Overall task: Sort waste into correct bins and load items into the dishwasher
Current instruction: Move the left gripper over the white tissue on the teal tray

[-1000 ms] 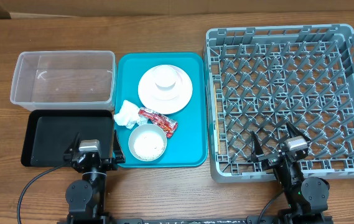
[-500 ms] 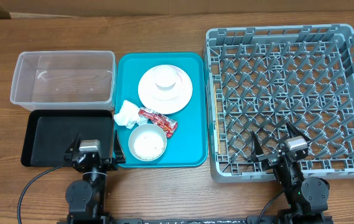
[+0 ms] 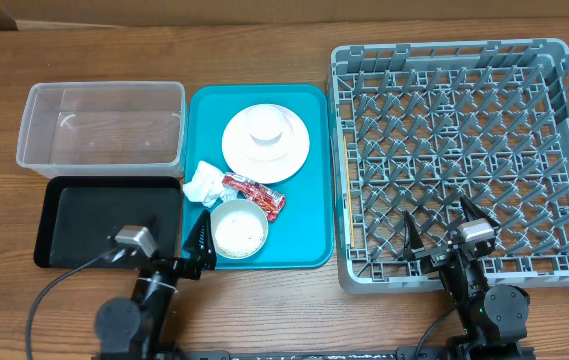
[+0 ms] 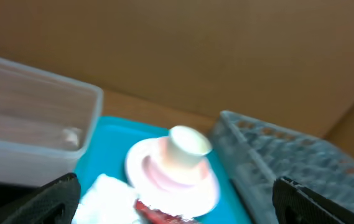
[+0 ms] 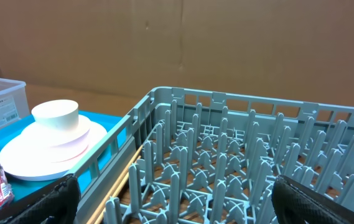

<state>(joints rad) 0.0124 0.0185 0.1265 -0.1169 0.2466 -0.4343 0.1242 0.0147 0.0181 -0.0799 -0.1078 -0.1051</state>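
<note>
Overhead view, left gripper (image 4: 177,185) fingers spread wide beside bowl (image 3: 237,229) on teal tray (image 3: 309,205), right gripper (image 3: 442,233) fingers spread at dish rack (image 3: 464,58) edge

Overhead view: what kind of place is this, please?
Likely a robot test bench, not a real kitchen: a grey dish rack and a teal serving tray on a wooden table, cardboard wall behind.
</note>
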